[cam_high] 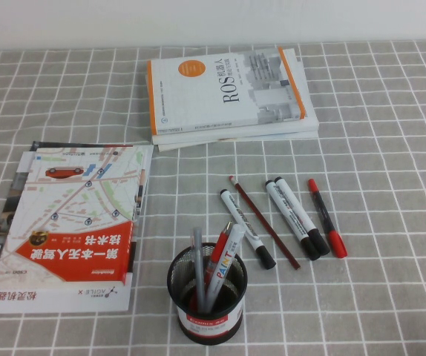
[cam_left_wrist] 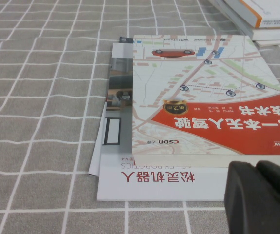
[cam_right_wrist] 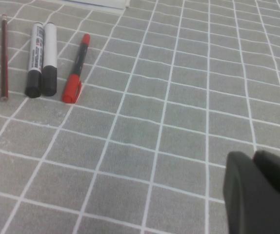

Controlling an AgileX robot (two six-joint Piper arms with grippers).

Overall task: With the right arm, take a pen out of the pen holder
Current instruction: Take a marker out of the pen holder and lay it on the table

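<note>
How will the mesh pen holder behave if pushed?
The pen holder looks like light open mesh, so it may slide. Tall leaning pens could tip it. Left gripper hangs by the booklets; right gripper, shut, over the tablecloth.

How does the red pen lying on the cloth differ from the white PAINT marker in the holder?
The red pen lies flat on the tablecloth; the PAINT marker stands tilted in the mesh pen holder. The red pen is mostly red; the PAINT marker is white with coloured lettering. Shared: neither is gripped. The right gripper, shut, hangs over bare cloth near the red pen; the left gripper, shut, over the booklets.
</note>
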